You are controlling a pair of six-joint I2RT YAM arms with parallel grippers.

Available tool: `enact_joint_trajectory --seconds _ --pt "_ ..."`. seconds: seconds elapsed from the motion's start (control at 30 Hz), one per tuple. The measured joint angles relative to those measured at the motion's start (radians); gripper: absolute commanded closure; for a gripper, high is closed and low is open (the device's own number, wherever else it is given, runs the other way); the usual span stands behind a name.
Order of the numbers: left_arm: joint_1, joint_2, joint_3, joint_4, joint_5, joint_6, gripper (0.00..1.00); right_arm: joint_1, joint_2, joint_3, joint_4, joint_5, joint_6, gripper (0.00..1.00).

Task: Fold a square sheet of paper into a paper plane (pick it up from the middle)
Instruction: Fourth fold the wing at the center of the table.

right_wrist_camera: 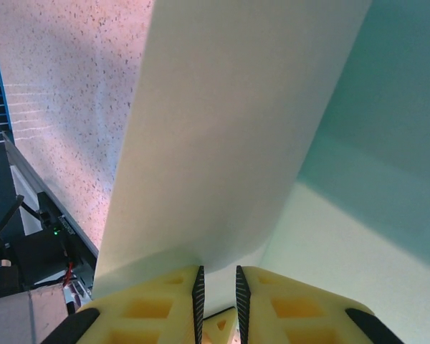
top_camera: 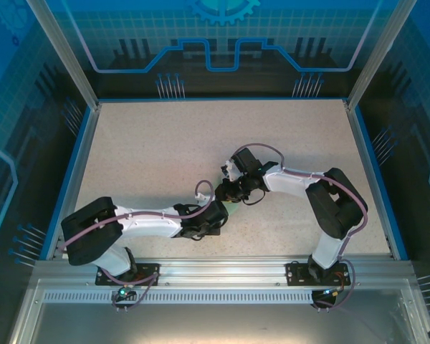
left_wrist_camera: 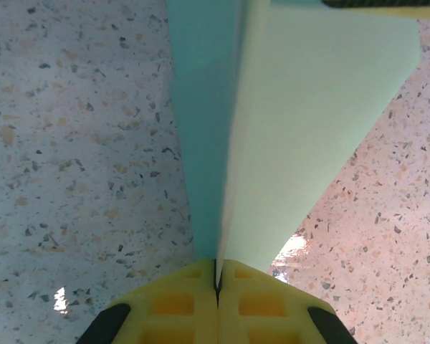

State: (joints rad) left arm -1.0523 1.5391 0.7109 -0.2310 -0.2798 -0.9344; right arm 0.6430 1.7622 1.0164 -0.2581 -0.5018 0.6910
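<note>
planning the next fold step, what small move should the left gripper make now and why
Probably slide the left gripper along the crease without opening, to sharpen it. Its jaws are shut on the folded paper right at the fold's near end, and the fold line runs on ahead of them.

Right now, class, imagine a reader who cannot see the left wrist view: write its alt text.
The yellow left hand is shut on the near end of a folded, pale mint-green paper, which stretches away up the frame along a central crease. The speckled table lies beneath on both sides.
</note>
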Motion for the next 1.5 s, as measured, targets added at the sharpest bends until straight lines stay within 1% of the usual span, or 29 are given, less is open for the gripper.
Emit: enact_joint_trajectory --seconds 0.07,0.13,0.2,0.3,0.4,0.57,0.7,0.87,1.07,1.17,1.3,1.4,1.5 --pt "0.0 0.008 0.0 0.007 0.005 -0.003 0.92 0.0 0.004 0.0 -0.005 0.003 0.0 0.77" --pt "0.0 0.01 0.0 0.013 0.009 -0.002 0.87 0.0 0.005 0.0 -0.009 0.005 0.0 0.78" --pt "0.0 0.01 0.0 0.018 0.014 -0.002 0.86 0.0 0.005 0.0 -0.012 0.005 0.0 0.78" --pt "0.0 0.008 0.0 0.02 0.016 -0.001 0.78 0.0 0.005 0.0 -0.014 0.005 -0.001 0.78" --pt "0.0 0.0 0.0 0.019 0.02 0.003 0.75 0.0 0.005 0.0 -0.014 0.004 0.0 0.78" --pt "0.0 -0.031 0.0 0.019 0.023 0.018 0.74 0.0 0.005 0.0 -0.014 0.004 -0.001 0.78" --pt "0.0 -0.035 0.0 0.019 0.023 0.018 0.76 0.0 0.005 0.0 -0.014 0.003 -0.001 0.78" --pt "0.0 -0.034 0.0 0.019 0.022 0.017 0.87 0.0 0.005 0.0 -0.014 0.003 -0.001 0.78" --pt "0.006 -0.033 -0.003 0.032 0.025 -0.006 0.93 0.0 0.005 0.0 -0.014 0.003 -0.004 0.78" --pt "0.024 -0.033 -0.025 0.069 0.039 -0.009 0.96 0.0 0.005 0.0 -0.014 0.003 -0.004 0.77" --pt "0.061 -0.041 -0.098 0.174 0.089 -0.008 0.99 0.0 0.005 0.0 -0.015 0.004 -0.005 0.74" --pt "0.086 -0.051 -0.139 0.25 0.132 -0.008 1.0 0.0 0.003 0.0 -0.022 0.006 -0.008 0.69" --pt "0.108 -0.057 -0.177 0.328 0.173 -0.009 1.0 -0.002 -0.018 0.0 -0.033 0.016 -0.008 0.68"
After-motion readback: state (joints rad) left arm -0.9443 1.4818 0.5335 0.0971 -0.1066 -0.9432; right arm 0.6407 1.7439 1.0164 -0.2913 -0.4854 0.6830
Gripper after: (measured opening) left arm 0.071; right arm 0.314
